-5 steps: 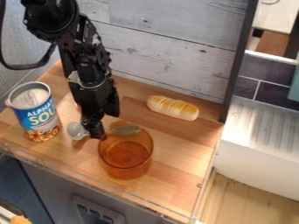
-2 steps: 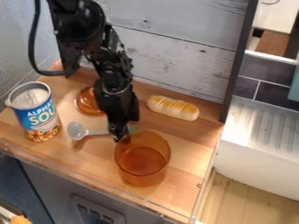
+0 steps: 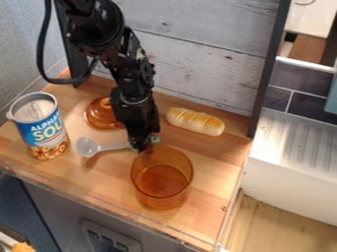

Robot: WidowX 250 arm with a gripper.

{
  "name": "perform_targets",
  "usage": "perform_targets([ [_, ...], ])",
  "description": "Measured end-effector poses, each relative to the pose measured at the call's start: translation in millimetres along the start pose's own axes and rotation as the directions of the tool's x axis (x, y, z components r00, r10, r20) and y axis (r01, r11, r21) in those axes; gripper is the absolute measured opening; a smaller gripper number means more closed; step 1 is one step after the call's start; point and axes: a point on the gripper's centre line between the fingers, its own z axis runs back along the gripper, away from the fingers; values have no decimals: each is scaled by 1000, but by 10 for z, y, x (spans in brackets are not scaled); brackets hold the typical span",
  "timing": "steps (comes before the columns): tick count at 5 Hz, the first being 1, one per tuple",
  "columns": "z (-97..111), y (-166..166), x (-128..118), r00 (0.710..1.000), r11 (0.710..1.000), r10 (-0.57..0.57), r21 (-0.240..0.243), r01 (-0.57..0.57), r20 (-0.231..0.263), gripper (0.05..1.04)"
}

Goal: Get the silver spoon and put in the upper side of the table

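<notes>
I cannot tell how wide the gripper's [image 3: 139,147] jaws stand; near them are a round-bowled spoon [image 3: 86,146] and a see-through, round-rimmed cup [image 3: 162,179].

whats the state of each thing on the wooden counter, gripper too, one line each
silver spoon, lying down, bowl end toward the can, handle running to the gripper
amber jar, upright, uncovered
amber lid-like piece, lying on the counter, off the jar, partly hidden
soup can, upright
bread roll, lying down, whole
gripper, pointing down at the spoon's handle, hold unclear
</notes>
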Motion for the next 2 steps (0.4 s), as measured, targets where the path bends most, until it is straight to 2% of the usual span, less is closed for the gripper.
perform_targets([
  [1, -11, 11, 10, 1000, 1000, 9, 3, -9, -5, 404],
  [2, 3, 18, 57, 1000, 1000, 21, 5, -21, -10, 304],
])
